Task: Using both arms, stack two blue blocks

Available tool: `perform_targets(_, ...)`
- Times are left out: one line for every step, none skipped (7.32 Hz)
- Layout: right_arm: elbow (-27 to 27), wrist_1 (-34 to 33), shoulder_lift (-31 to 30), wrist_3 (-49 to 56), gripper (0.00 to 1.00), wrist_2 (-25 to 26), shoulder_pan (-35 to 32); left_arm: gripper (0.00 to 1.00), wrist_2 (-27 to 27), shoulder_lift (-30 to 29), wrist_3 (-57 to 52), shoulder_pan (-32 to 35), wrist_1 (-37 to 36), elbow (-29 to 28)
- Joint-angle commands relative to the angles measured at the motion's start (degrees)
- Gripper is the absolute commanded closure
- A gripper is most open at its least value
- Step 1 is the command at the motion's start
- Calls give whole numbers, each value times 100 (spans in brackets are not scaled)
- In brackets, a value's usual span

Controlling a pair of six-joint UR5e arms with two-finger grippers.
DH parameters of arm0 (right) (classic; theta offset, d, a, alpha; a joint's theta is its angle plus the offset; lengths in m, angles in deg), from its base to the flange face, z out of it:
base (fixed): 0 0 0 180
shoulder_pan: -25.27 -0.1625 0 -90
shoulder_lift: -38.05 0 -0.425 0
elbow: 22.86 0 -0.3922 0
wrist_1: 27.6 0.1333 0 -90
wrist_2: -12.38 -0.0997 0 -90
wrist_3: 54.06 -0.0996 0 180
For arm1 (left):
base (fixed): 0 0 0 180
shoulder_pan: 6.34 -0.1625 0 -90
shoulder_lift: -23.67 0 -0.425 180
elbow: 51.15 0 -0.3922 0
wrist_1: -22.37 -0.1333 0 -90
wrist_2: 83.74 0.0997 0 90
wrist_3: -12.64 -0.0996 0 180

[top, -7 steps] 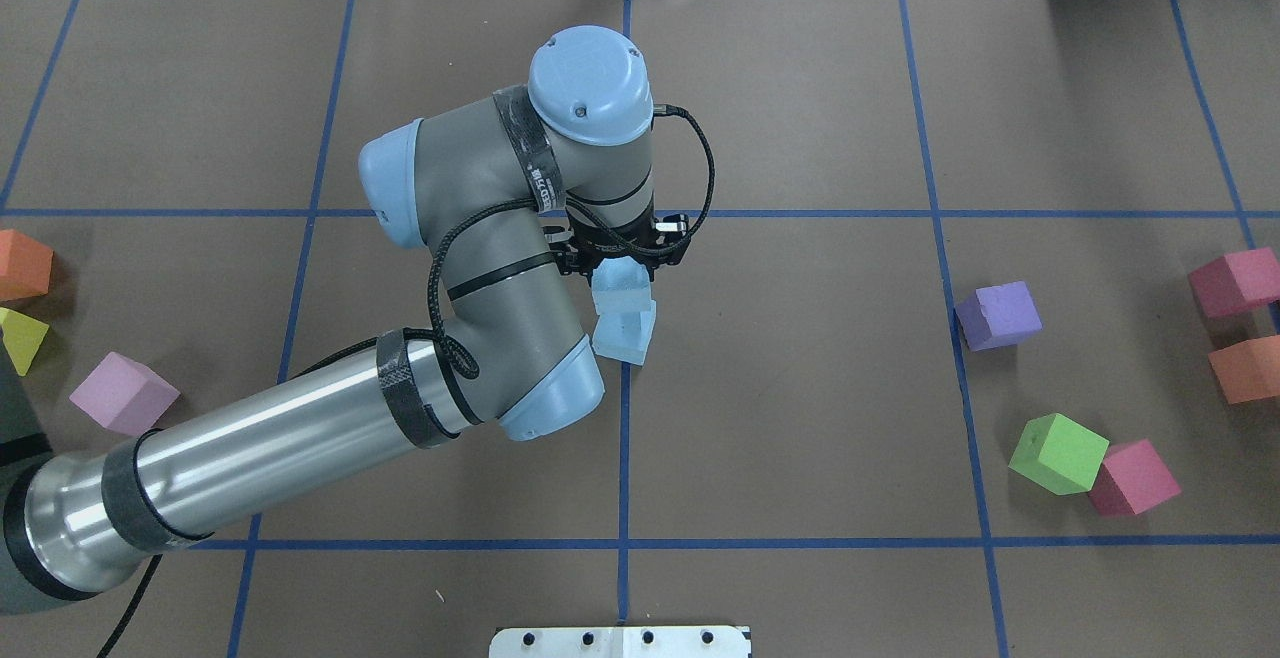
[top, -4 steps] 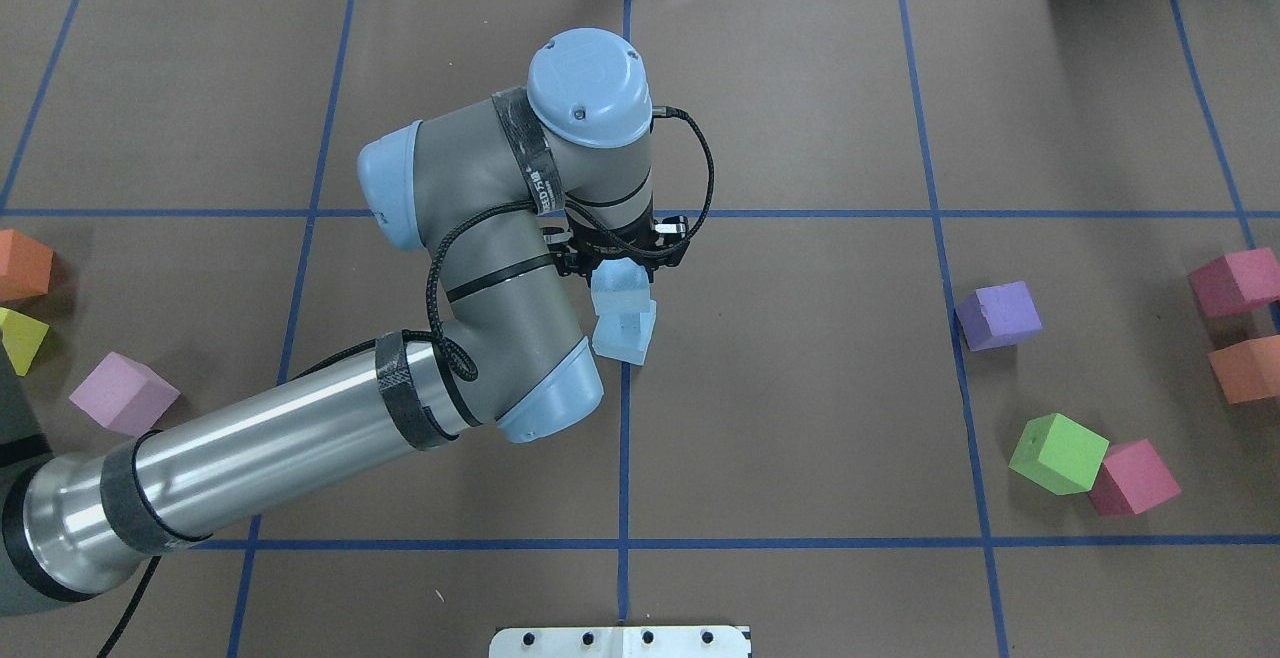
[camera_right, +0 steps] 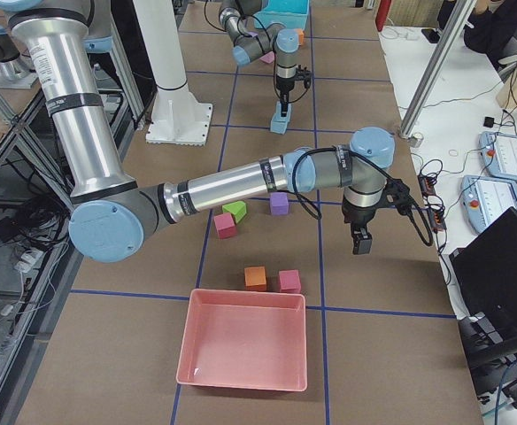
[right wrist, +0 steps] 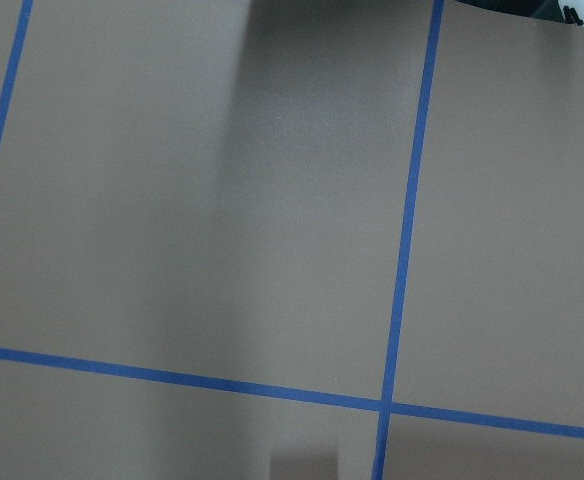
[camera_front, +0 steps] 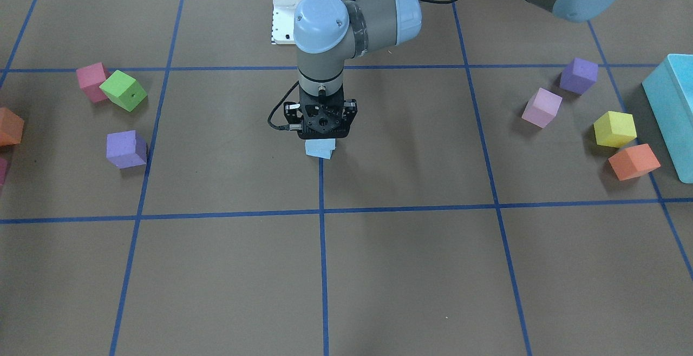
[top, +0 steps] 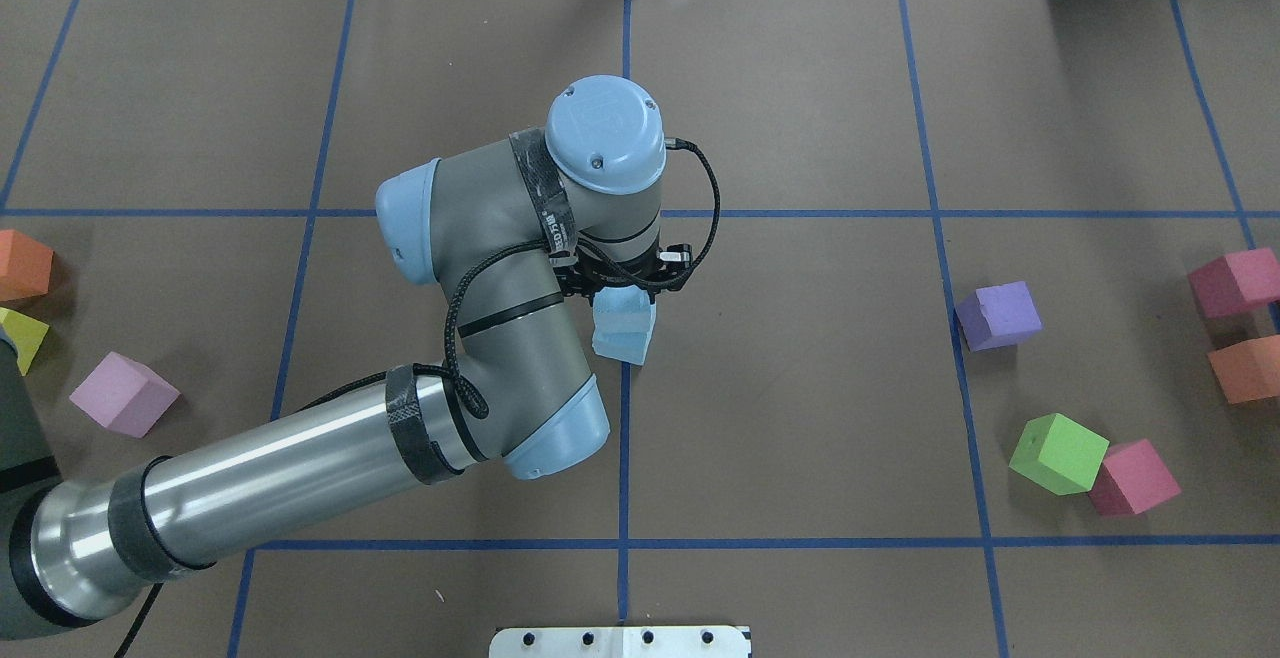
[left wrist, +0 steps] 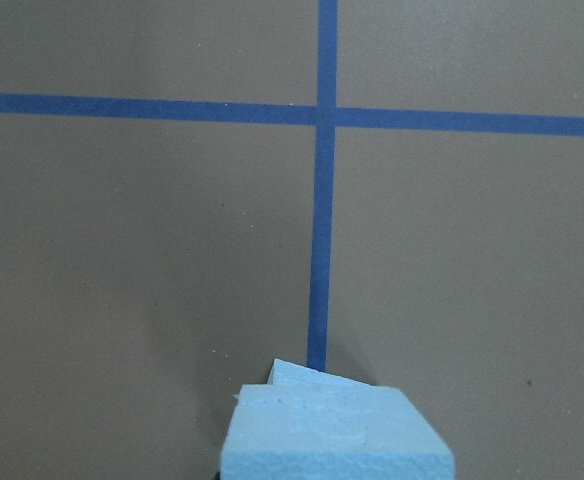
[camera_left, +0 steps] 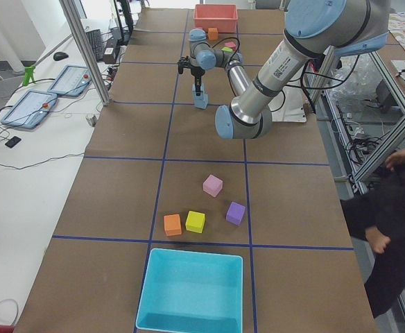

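Note:
Two pale blue blocks stand at the table's middle on the blue tape line. My left gripper (top: 622,290) is shut on the upper blue block (top: 628,309), which sits on or just over the lower blue block (top: 616,346). In the left wrist view the held block (left wrist: 337,435) fills the bottom edge, and a corner of the lower block (left wrist: 294,373) peeks out behind it. The front view shows the left gripper (camera_front: 321,139) over the blue blocks (camera_front: 320,150). My right gripper (camera_right: 362,242) hangs over bare table far from the blocks; I cannot tell if it is open.
A purple cube (top: 997,315), green cube (top: 1058,453), two red-pink cubes (top: 1133,478) and an orange cube (top: 1247,368) lie at the right. Orange, yellow and lilac cubes (top: 123,393) lie at the left. A turquoise bin (camera_front: 671,107) and a pink tray (camera_right: 243,350) stand at the table's ends.
My left arm has come down and shifted slightly right with the blue block. The held block now lines up over the lower block, where before it was higher and offset.

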Motion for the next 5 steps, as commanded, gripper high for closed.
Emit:
perform_targets(-2, 1, 0, -7, 0, -8, 9, 34, 8, 25, 0, -14, -1, 31)
perform_targets(-2, 1, 0, -7, 0, -8, 0, 33, 8, 25, 8, -32, -10, 40)
perform_targets(-2, 1, 9, -7, 0, -8, 0, 33, 8, 25, 8, -49, -36, 57)
perform_targets(-2, 1, 0, 2, 0, -8, 0, 33, 8, 25, 26, -58, -36, 57)
perform_targets(-2, 1, 9, -7, 0, 0, 0, 33, 8, 25, 26, -76, -45, 57)
